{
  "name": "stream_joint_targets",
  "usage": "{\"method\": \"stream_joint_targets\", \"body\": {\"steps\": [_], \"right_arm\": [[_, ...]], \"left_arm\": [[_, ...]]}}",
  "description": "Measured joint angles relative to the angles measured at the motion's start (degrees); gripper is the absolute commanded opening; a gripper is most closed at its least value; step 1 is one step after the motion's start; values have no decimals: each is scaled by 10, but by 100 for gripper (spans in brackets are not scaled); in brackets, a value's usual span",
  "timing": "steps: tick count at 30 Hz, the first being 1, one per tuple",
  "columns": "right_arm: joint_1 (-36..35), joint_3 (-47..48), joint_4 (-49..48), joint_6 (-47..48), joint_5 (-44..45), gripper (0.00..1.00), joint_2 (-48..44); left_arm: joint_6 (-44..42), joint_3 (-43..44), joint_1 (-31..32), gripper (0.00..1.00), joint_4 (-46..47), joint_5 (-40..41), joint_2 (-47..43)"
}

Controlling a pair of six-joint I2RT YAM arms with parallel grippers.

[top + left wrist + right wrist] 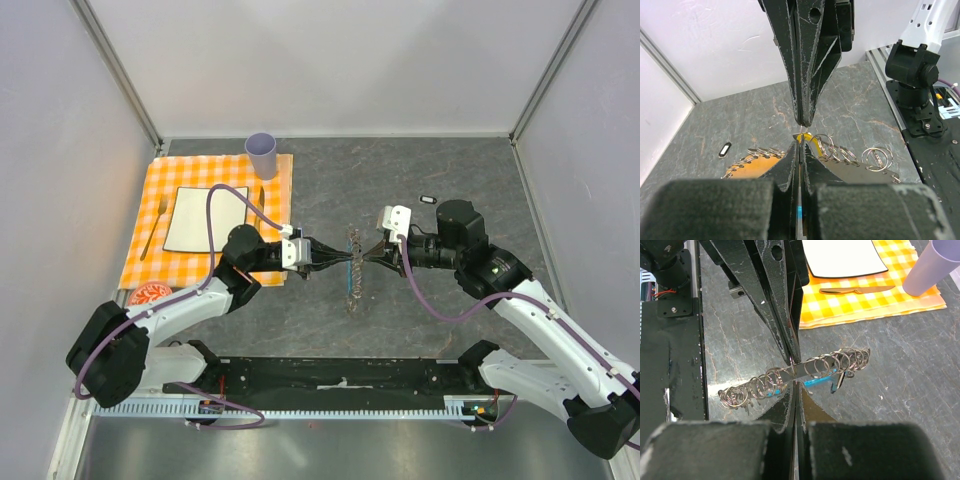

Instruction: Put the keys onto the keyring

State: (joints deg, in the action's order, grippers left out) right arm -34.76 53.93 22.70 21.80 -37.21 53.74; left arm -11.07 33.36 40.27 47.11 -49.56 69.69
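Keyring (352,292) pinched between left tool (344,258), right tool (366,258)

Dark grey veined stone worktop (450,160), orange-and-white checked placemat (150,258), white plate (195,222) with dark rim, lilac cup (261,155), silver-grey keyring (807,369) with bright blue section (815,382), black key (428,198) with white centre, black left end effector (340,257) and right end effector (367,256), white arms (560,330), purple cables (432,302)

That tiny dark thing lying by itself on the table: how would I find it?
Find the orange-and-white checked placemat on the left of the dark grey stone-look table, then look across to the right half. Just beyond the right arm's black wrist lies a tiny black oblong piece with a white centre; unlike the chain of grey metal rings nearby, it lies alone, touching nothing.
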Motion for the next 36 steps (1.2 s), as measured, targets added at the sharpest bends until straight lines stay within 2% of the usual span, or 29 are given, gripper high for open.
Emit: {"method": "stream_joint_targets", "body": {"steps": [36], "right_arm": [[0, 0, -4, 0, -1, 0, 0]], "left_arm": [[0, 0, 0, 2, 10, 2, 1]]}}
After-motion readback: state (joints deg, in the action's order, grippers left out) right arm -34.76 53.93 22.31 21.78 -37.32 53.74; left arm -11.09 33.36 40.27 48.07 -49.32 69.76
